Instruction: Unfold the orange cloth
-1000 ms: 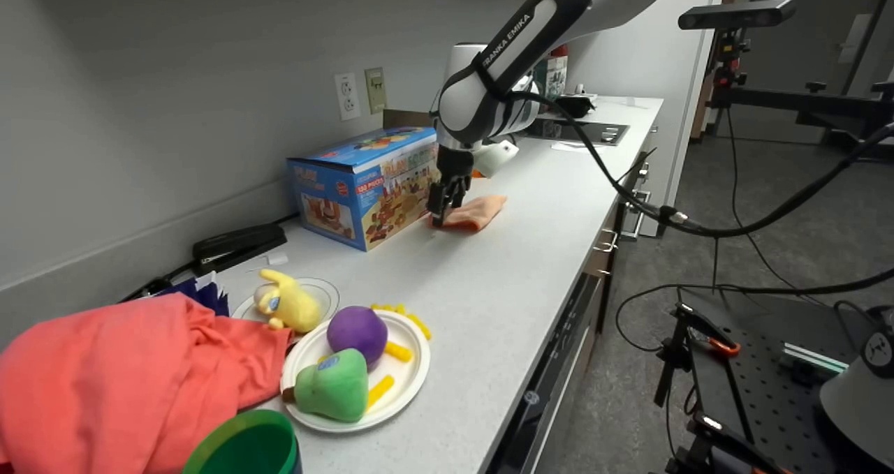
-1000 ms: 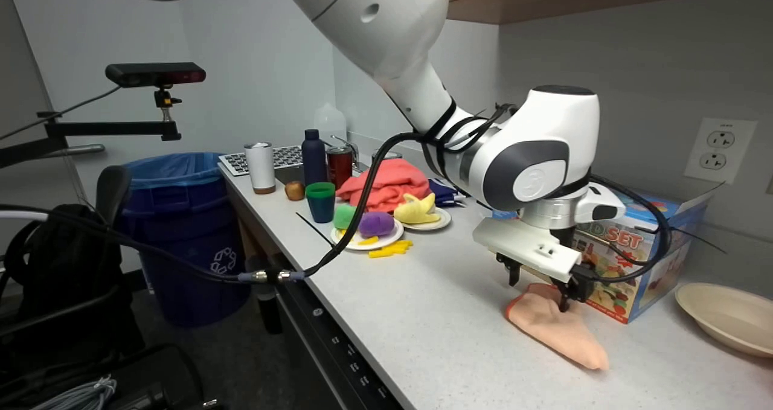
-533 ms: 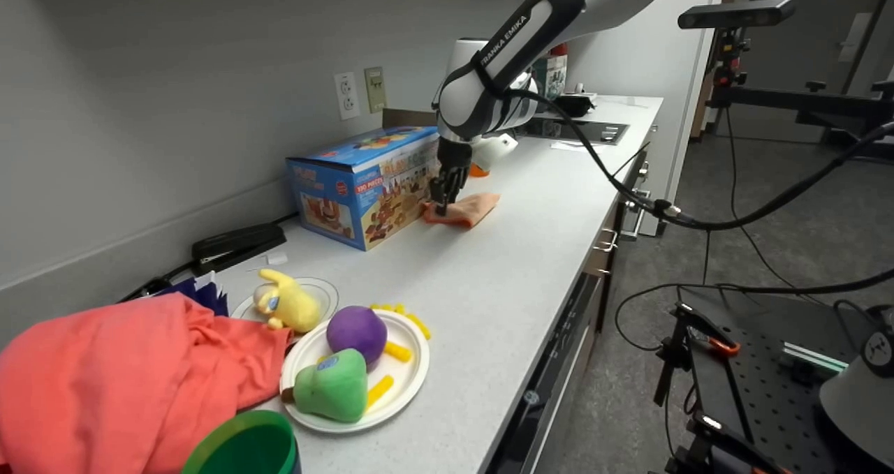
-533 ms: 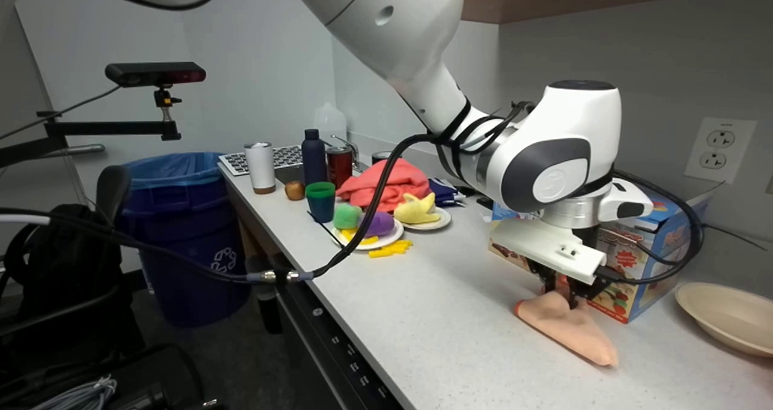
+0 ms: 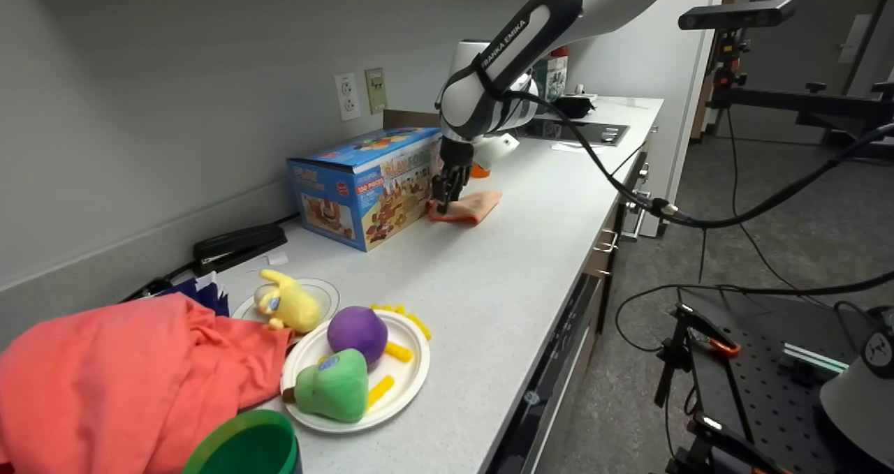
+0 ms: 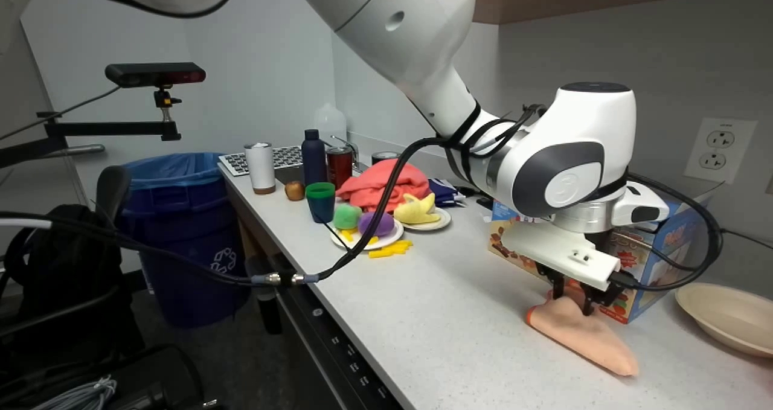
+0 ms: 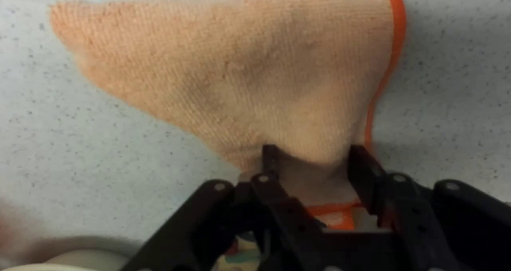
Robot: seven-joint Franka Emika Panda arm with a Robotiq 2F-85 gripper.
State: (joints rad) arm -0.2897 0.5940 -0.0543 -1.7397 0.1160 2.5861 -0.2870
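Observation:
The orange cloth (image 7: 223,63) lies folded on the counter, pale peach with a bright orange hem along its right side in the wrist view. It shows in both exterior views too, as a flat piece (image 6: 589,340) tapering to one corner and as a small patch (image 5: 476,206) beside the box. My gripper (image 7: 313,149) points down over the cloth's box-side part, its tips at the fabric. The fingers (image 7: 361,171) stand apart, partly closed, and the cloth bulges up between them without being pinched tight. Where the tips meet the counter is hidden.
A blue play-food box (image 5: 335,198) stands right against the gripper's wall side. A beige bowl (image 6: 728,319) sits near the cloth. Farther along are a plate (image 5: 412,383) with plush food, a coral-red fabric heap (image 5: 133,383) and a green cup (image 5: 244,446).
The fingers have come closer together, bunching the cloth between them. Arm and cloth have shifted a little away from the plates.

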